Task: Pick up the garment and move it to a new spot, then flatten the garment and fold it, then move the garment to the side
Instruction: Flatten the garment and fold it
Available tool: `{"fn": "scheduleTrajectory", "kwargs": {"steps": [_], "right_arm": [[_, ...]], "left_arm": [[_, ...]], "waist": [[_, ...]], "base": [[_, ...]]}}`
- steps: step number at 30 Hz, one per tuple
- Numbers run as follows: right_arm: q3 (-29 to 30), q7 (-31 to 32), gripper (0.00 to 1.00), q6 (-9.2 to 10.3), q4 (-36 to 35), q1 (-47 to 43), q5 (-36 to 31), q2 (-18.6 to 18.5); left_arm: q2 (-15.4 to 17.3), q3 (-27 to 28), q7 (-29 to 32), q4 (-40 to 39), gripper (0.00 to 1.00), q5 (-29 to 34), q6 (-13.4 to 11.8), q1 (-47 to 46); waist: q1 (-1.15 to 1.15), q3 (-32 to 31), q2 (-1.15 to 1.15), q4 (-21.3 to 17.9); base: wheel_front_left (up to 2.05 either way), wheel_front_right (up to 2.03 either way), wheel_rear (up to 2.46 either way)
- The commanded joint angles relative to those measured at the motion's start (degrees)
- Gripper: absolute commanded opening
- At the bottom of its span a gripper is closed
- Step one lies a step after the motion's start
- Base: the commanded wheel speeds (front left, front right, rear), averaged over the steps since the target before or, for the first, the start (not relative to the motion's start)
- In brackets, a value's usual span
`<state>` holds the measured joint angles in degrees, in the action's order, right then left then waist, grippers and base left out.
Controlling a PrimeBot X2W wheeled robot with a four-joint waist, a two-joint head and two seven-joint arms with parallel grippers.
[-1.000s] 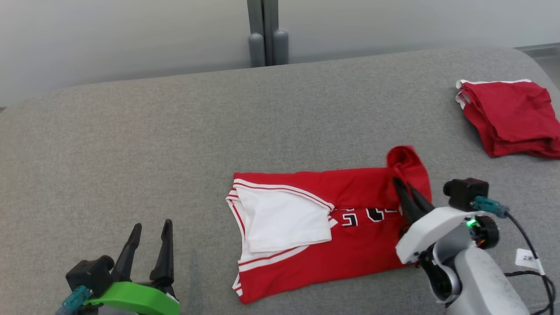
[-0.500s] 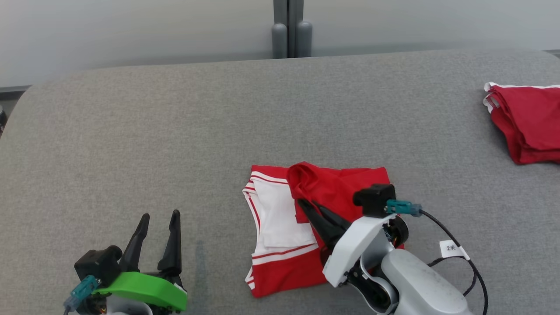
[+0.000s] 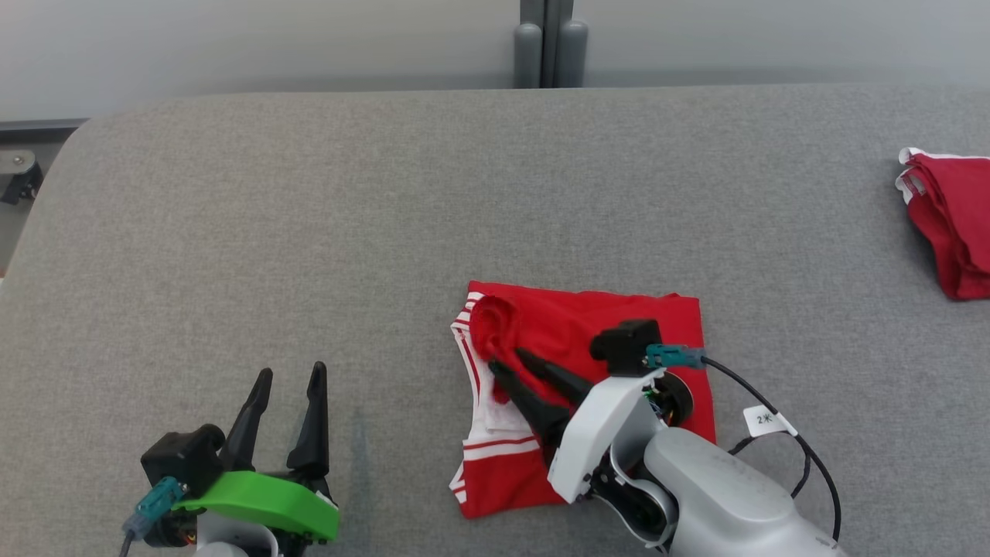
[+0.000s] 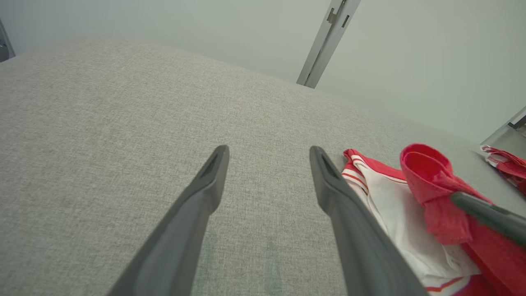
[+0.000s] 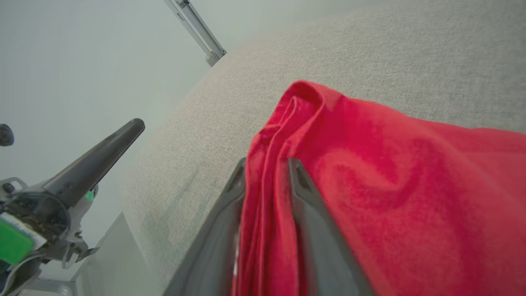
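Red shirt (image 3: 619,317) lies folded near the front edge of the grey surface (image 3: 309,232), right of middle; a second red garment (image 3: 955,224) sits at the right edge. Right gripper (image 3: 506,360) is over the shirt's left end, jaws part-way open around a raised red fold, where a second ago they pinched it shut at the shirt's right end. Left gripper (image 3: 292,369) hovers wide open, empty, near the front-left.
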<state>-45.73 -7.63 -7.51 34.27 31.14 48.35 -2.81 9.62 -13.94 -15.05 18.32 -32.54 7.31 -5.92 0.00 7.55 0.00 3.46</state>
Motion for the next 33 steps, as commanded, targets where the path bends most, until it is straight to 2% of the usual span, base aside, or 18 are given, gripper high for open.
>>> {"fn": "scheduleTrajectory", "kwargs": {"steps": [1,8,12,17,22,25,28,33], "right_arm": [[-0.7,-0.8,1.00,0.06,0.4,1.0,1.0,-0.2],[-1.1,-4.7,1.00,0.06,2.4,4.1,1.8,-0.2],[2.4,-6.8,1.00,0.06,4.9,6.2,-2.5,-0.2],[12.8,-7.5,1.00,0.06,6.6,7.1,-13.9,-0.2],[26.6,-7.6,1.00,0.06,-0.1,1.2,-26.2,-0.2],[32.6,-7.6,1.00,0.06,-4.5,-3.0,-32.1,-0.2],[37.5,-7.6,1.00,0.06,-9.1,-8.8,-35.0,-0.2],[40.5,-7.6,1.00,0.06,-13.2,-15.3,-36.2,-0.2]], "left_arm": [[-0.1,0.2,-0.2,0.1,1.00,0.3,0.2,-0.7],[-0.3,0.1,-0.1,-0.1,1.00,0.9,0.2,-1.1],[-0.4,-0.2,-0.2,-0.8,1.00,1.7,0.3,-1.6],[-0.9,-0.3,-0.2,-2.4,1.00,3.0,0.3,-1.9],[-2.1,0.9,-0.2,-3.8,1.00,4.8,0.3,-1.5],[-2.8,2.2,-0.2,-4.4,1.00,6.0,0.3,-0.6],[-3.5,4.0,-0.1,-4.9,1.00,7.2,0.3,0.7],[-4.5,6.7,-0.1,-5.6,1.00,9.2,0.3,3.4]], "waist": [[0.00,0.1,0.00,-0.1],[0.00,0.2,0.00,-1.4],[0.00,0.0,0.00,-2.3],[0.00,-0.6,0.00,-3.6],[0.00,-1.6,0.00,-4.9],[0.00,-2.4,0.00,-5.5],[0.00,-3.5,0.00,-6.3],[0.00,-4.6,0.00,-7.6]], "base": [[0.00,0.00,0.00],[0.00,0.00,0.00],[0.00,0.00,0.00],[0.00,0.00,0.00],[0.00,0.00,0.00],[0.00,0.00,0.00],[0.00,0.00,0.00],[0.00,0.00,0.00]]}}
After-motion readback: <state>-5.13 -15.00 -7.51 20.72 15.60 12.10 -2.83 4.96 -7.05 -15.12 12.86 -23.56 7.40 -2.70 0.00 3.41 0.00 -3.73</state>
